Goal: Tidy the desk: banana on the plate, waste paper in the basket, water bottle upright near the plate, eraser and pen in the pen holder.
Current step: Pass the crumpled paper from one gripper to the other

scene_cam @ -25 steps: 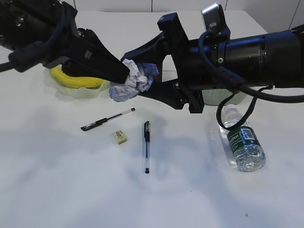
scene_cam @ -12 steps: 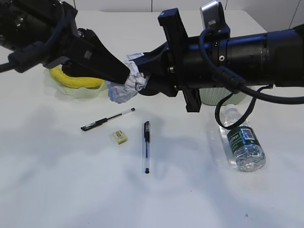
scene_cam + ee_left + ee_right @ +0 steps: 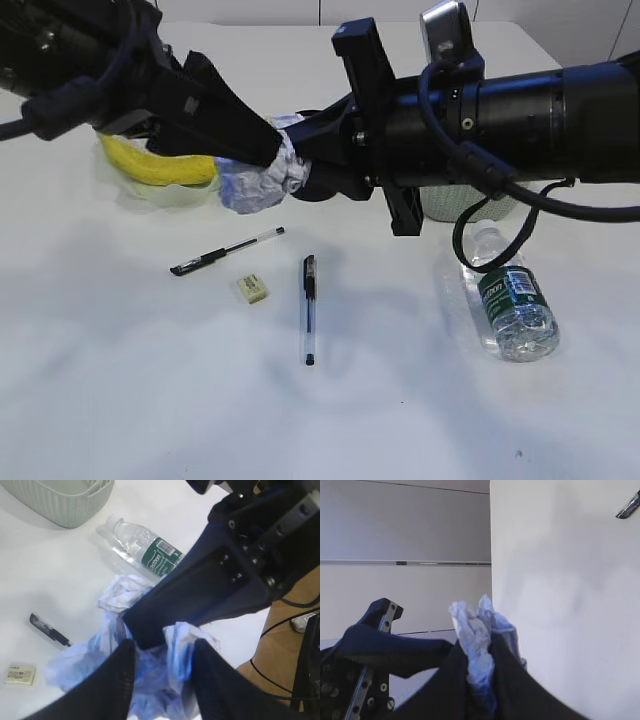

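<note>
Waste paper [image 3: 262,183] hangs in the air above the desk [image 3: 120,390], caught between two grippers that meet from opposite sides. Right gripper [image 3: 479,669] has its fingers clenched on the crumpled ball, white folds squeezed up between the two dark fingers [image 3: 454,677] in the right wrist view. Left gripper [image 3: 161,655] has its fingers [image 3: 117,677] spread apart with paper lying in the gap between them and the right gripper's tip pushed in from above; whether they press the ball or have let it go cannot be told. Below the joined fingertips lie two pens, one [image 3: 227,250] slanted and one [image 3: 309,309] nearly straight, with the eraser [image 3: 252,289] between them, all apart from each other. Behind the left fingers the banana [image 3: 150,167] rests on the plate [image 3: 172,196]. Beyond the right arm the basket [image 3: 60,502] stands, and just beside it the water bottle [image 3: 508,298] lies on its side. Its dark green label carries white lettering and a barcode, too small to read.
</note>
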